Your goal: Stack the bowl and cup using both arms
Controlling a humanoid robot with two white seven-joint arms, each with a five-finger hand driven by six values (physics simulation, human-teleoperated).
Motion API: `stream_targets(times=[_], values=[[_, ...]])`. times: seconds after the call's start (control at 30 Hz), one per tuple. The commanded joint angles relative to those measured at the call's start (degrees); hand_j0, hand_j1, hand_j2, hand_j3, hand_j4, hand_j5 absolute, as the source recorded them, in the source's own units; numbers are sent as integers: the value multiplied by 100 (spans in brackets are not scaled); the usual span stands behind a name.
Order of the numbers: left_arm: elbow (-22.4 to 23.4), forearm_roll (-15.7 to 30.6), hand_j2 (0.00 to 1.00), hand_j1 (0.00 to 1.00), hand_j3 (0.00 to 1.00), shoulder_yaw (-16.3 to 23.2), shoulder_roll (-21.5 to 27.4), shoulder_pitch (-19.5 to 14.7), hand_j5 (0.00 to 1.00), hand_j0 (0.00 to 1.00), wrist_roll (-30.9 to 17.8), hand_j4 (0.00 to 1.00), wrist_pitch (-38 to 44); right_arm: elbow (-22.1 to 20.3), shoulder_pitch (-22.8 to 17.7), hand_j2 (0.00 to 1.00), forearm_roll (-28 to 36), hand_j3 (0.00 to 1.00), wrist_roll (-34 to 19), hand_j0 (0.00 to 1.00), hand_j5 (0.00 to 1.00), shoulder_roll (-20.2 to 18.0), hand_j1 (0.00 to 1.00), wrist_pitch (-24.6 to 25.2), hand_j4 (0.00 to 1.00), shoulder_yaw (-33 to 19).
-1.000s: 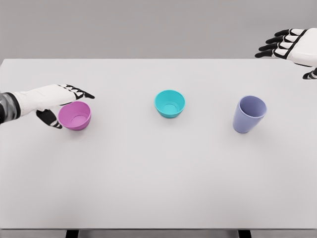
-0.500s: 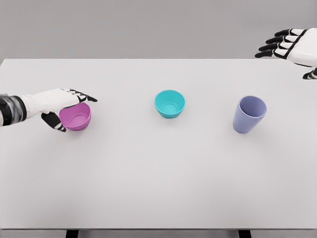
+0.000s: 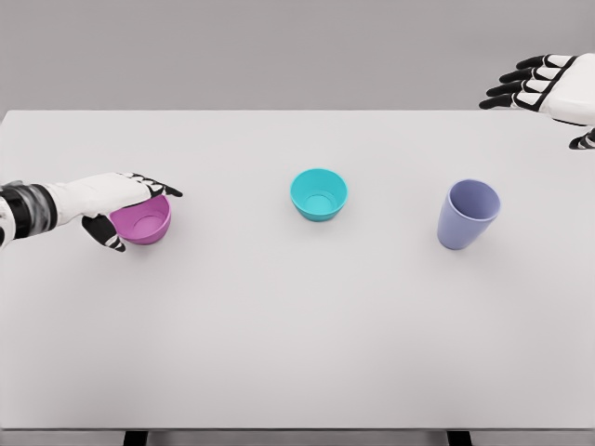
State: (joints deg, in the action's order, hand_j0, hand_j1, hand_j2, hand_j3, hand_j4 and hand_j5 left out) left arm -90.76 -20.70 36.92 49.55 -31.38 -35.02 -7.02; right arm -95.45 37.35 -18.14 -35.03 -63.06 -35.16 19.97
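At the near edge of the white table only two dark stubs of the legs show below the tabletop, and the rest of the frame under it is cut off. Nearest to me among the objects is the purple cup on my right side; it stands on its base with the mouth up, and its long axis looks leaned a little, the rim more to the right than the base, though this may be only the camera angle. On my left side stands the pink bowl, mouth up, and my left hand is at it: the fingers lie over the far rim and cover a part of it, while the thumb points down at the near left of the wall. I cannot tell if the fingers really press on the bowl or only rest at it, because the contact is hidden by the hand itself. My forearm goes out of the picture at the left edge. A little farther, in the middle of the table, is the teal bowl, upright and open to the top, well apart from both other vessels. Farthest, above the far right corner, my right hand hangs in the air with fingers loosely apart, holding nothing; its wrist is cut by the picture edge.
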Motion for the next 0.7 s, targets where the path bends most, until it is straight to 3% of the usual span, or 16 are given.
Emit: stream_targets(times=[0.0, 0.67], values=[[33, -22, 100, 100, 100, -1, -15, 0, 100, 100, 2, 100, -1, 0, 0, 100, 21, 100, 3, 100, 100, -5, 100, 16, 100, -2], [120, -110, 100, 100, 100, -1, -94, -35, 100, 100, 2, 100, -10, -8, 0, 100, 21, 100, 3, 100, 100, -5, 100, 16, 100, -2]])
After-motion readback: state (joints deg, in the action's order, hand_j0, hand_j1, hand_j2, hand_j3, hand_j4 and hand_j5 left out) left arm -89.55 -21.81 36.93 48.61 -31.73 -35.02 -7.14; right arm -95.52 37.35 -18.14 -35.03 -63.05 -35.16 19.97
